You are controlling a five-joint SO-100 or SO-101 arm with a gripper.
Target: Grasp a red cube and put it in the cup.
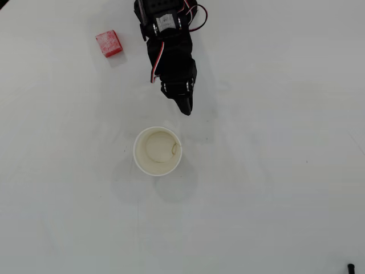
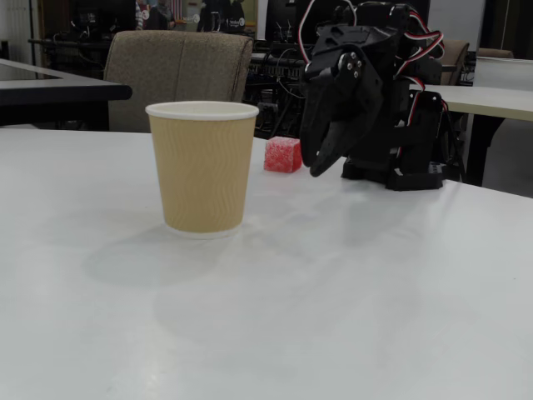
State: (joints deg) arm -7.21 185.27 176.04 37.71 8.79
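Red cube [image 1: 109, 43]: frosted, whitish-speckled, on table | cup [image 1: 157, 151]: upright | gripper [image 1: 185, 108]: fingers together, empty

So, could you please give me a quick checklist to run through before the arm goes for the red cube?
1. Red cube free on the table, nothing touching it: ok.
2. Cup upright, mouth up: ok.
3. Cup inside free of objects, overhead view: ok.
4. Gripper empty: ok; it holds nothing in either view.
5. Jaws open wide enough for the cube: not ok; they look shut.
6. Gripper above the cube: not ok; in the overhead view it hangs right of the cube.
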